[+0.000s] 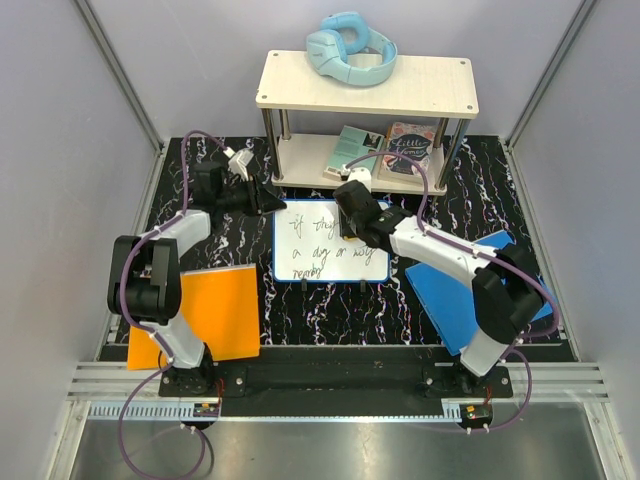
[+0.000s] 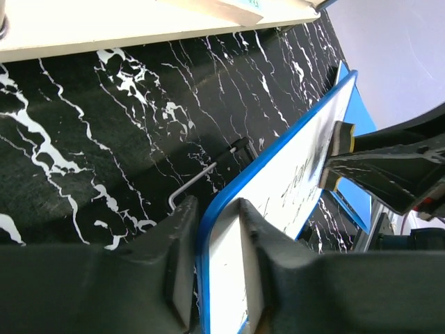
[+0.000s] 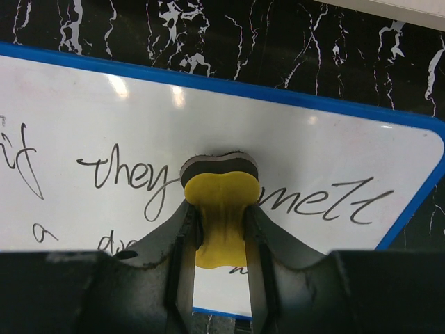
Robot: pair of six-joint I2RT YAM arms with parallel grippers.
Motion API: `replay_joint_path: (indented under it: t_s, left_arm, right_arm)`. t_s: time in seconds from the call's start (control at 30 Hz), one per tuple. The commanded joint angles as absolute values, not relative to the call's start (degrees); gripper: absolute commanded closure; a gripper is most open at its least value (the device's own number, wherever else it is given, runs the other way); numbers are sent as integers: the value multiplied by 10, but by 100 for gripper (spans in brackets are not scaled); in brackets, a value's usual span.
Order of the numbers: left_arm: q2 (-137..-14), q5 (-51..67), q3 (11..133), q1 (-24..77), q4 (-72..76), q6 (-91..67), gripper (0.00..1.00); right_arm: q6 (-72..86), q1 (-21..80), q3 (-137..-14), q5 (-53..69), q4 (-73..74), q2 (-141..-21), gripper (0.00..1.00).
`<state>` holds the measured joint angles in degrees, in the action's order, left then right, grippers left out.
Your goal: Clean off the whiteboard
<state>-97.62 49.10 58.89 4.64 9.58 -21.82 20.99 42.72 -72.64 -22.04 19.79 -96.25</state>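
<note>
Closest in, the right gripper (image 3: 217, 233) was seen clamped on a yellow eraser (image 3: 221, 202), both fingers pressed into its narrow waist. And the dark felt face of the eraser was set against the whiteboard (image 3: 313, 149), right between the handwritten words "they" and "mell". Dark handwriting (image 3: 125, 177) was spread across the white surface on both sides of the eraser, with more lines lower down, partly hidden by the fingers.

Over to the left gripper (image 2: 212, 240): it was closed on the whiteboard's blue rim, one finger on each face of the board near its far left corner. From that wrist view the board was seen edge-on, and a thin metal wire stand (image 2: 201, 177) was visible just beside the rim on the black marbled tabletop (image 2: 104, 139).

From above, the whiteboard was placed at the middle of the table, between the two arms. An orange panel (image 1: 215, 310) was laid flat to its left, a blue panel (image 1: 450, 300) to its right under the right arm. Behind the board, a two-tier shelf (image 1: 440, 90) was stood at the far edge, with light blue headphones (image 1: 350, 50) on top and books (image 1: 408, 145) on the lower tier.
</note>
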Motion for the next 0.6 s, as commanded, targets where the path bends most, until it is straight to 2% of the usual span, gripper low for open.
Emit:
replay_joint_path:
  t_s: [0.0, 0.07, 0.27, 0.4, 0.57]
  left_arm:
    - [-984, 494, 619, 54, 112, -200, 75]
    - [-986, 496, 618, 54, 112, -196, 78]
    - [-986, 494, 613, 54, 105, -182, 100]
    - [-984, 495, 607, 55, 105, -175, 100]
    - [-977, 484, 600, 60, 98, -164, 100]
  right_arm:
    - [211, 425, -722, -237, 145, -976, 100]
    - [208, 425, -717, -233, 128, -982, 100]
    - [206, 428, -718, -205, 89, -1004, 100]
    - [203, 454, -732, -216, 70, -1026, 100]
    - [199, 522, -810, -261, 95, -1105, 100]
